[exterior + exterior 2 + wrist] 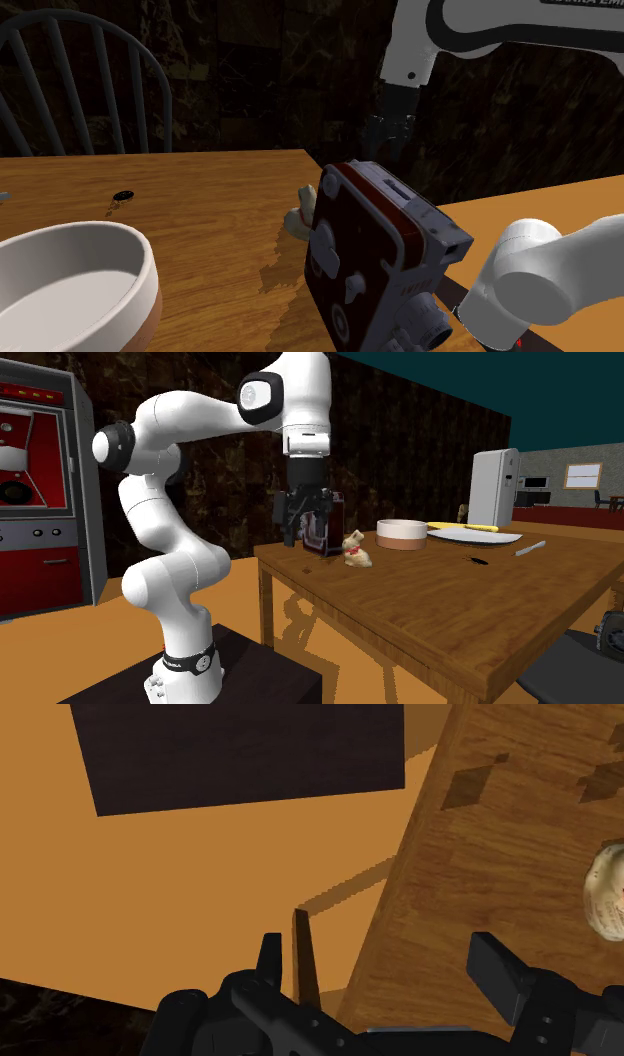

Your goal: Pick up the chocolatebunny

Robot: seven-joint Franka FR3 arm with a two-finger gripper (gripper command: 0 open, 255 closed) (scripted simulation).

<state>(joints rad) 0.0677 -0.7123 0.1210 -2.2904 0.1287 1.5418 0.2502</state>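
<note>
The chocolate bunny stood on the wooden table, close to the corner nearest the arm. In the second exterior view it sat just beside a dark red box, between that box and a pale bowl. In the shoulder view the box hid most of it and left a pale sliver showing at the box's left. The bunny looked cream-coloured, with a touch of red low on its front.

The gripper hung above the table's edge, beside the bunny rather than over it. From the wrist camera I saw the two black fingers standing well apart. Between them lay nothing but the table's edge and the orange floor, and the bunny sat off to one side, beyond one finger.

I judged the bunny small, light and stiff, probably hollow, so I expected a hard squeeze could crack or dent it. Its skin looked smooth, and with those rounded flanks I thought it might slip or twist under a loose pinch. I reckoned the best hold was across the body, low and at its widest part, with the pads on its two flat sides. The ears and head seemed too thin and too high to trust. With the box that close, I wanted the fingers lined up so neither one came down on it.
</note>
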